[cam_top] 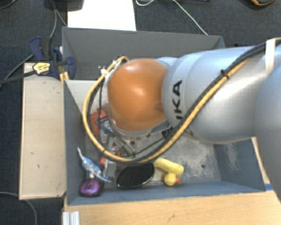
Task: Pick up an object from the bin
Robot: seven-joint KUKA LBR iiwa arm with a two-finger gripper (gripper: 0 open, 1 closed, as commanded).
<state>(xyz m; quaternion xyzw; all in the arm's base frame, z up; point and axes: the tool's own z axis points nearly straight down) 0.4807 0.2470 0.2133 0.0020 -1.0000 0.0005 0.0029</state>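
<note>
My gripper [114,139] reaches down into the left half of the bin, and only part of its dark metal body shows under the arm's orange cover. A black oval object [135,175] lies just below it near the front wall. Left of that lie a blue and white toy-like thing [90,166] and a small purple object [90,187] in the front left corner. A yellow toy [169,169] with an orange tip lies to the right of the black oval. Something red [102,113] shows beside the gripper on the left.
The arm and its orange cover hang over most of the bin's middle and hide what lies beneath. A yellow and black cable loops round the cover. Bare grey floor shows at the bin's front right.
</note>
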